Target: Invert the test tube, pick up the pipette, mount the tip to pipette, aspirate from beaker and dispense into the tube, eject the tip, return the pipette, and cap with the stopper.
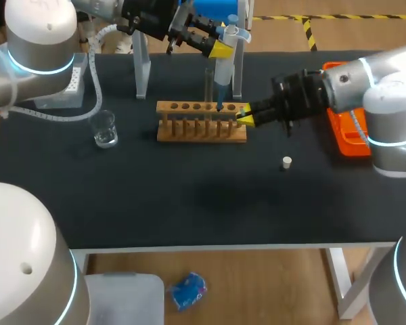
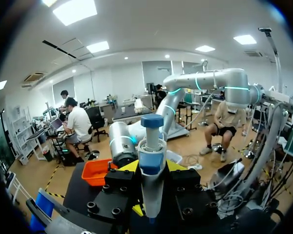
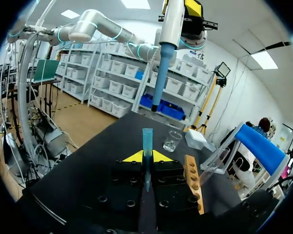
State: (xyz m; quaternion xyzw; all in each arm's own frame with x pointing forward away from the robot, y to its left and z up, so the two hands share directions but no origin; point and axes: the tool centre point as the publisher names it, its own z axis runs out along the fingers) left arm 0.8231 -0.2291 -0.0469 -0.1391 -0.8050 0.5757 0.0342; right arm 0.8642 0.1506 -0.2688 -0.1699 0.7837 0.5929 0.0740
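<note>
Your left gripper [image 1: 220, 49] clamps the blue-and-white pipette [image 1: 221, 74]; your right gripper [image 3: 146, 156] pinches the translucent blue tip [image 3: 147, 139]. Descend off-centre and you could knock it askew.

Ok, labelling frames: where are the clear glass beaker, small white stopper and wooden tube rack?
clear glass beaker [image 1: 105, 130], head view, side wall
small white stopper [image 1: 287, 162], head view, top face
wooden tube rack [image 1: 189, 137], head view, front rail

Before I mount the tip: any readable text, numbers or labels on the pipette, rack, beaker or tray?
No readable text in any view.
pipette, tip, rack, beaker, orange tray: no print or numbers visible; any markings are too small to tell.
</note>
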